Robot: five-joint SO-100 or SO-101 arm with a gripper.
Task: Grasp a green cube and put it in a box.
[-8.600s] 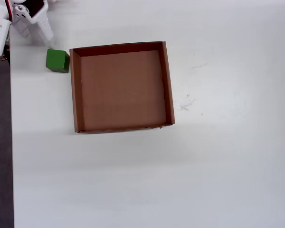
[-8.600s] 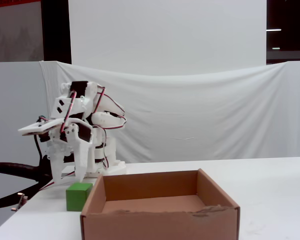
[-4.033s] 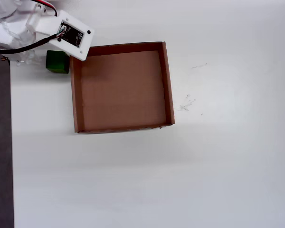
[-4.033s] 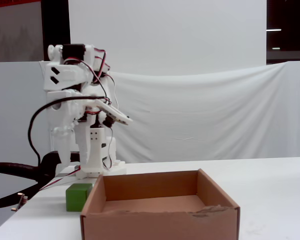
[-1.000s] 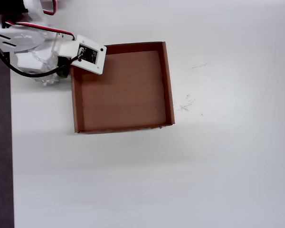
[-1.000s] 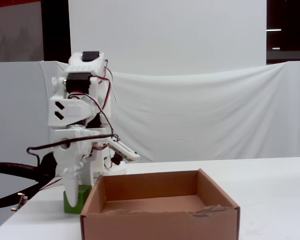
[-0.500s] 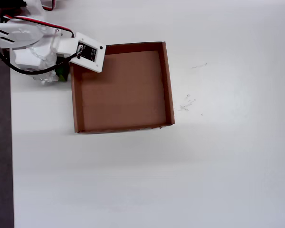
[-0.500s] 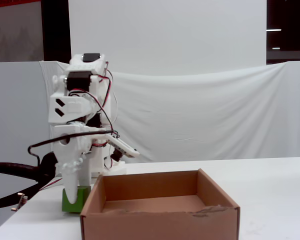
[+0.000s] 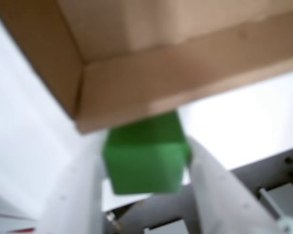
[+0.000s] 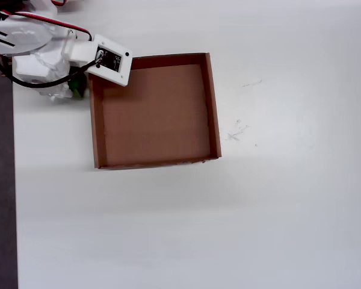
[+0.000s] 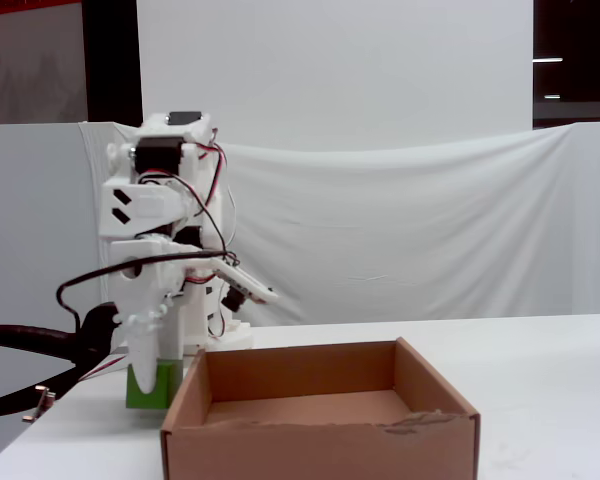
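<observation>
The green cube [image 9: 145, 156] sits between my gripper's [image 9: 146, 163] two white fingers [image 9: 219, 190] in the wrist view, and both fingers press its sides. The brown cardboard box [image 9: 185, 73] is just beyond the cube, with its near corner above it. In the overhead view the arm covers most of the cube [image 10: 79, 90], which is just outside the left wall of the box [image 10: 215, 108], near its top corner. In the fixed view the gripper [image 11: 148, 375] points down on the cube [image 11: 152, 388], low over the table to the left of the box [image 11: 320, 450]. The box is empty.
The table's left edge meets a dark strip [image 10: 0, 180] in the overhead view. A black clamp and cable [image 11: 40, 350] stick out to the left of the arm base in the fixed view. Faint scuff marks [image 10: 237, 129] lie to the right of the box.
</observation>
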